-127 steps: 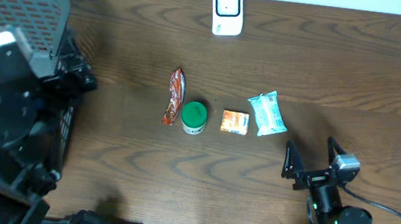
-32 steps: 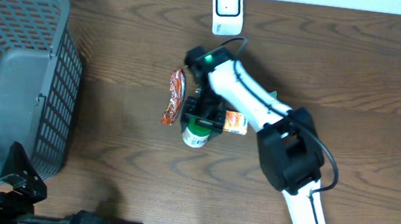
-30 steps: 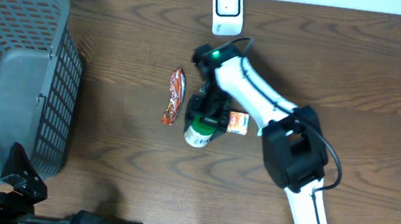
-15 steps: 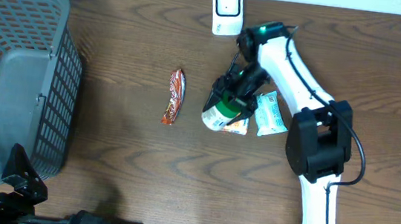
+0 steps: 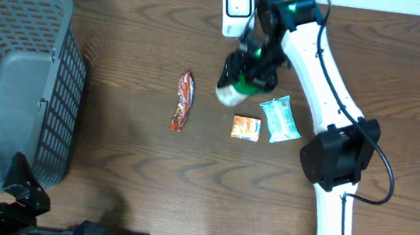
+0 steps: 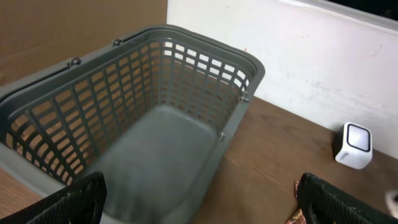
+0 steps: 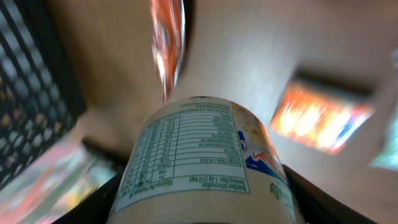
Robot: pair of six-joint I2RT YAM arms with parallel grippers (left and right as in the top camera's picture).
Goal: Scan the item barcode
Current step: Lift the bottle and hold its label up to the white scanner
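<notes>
White jar [image 5: 230, 94], clamped in your right gripper [image 5: 250, 71], hangs just nearside of the scanner [image 5: 237, 11], with open tabletop [image 5: 140, 40] left of the scanner; your left gripper [image 6: 199, 205] is spread wide.

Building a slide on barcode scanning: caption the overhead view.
Right tool holds a jar near the white scanner; a snack bar, orange packet and blue pack lie on the table.

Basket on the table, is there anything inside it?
Nothing shows inside the basket: only its bare grey floor and holey walls. The nearest bit of floor is cut off at the bottom of the left wrist view, so something small tucked against that wall could be hidden.
</notes>
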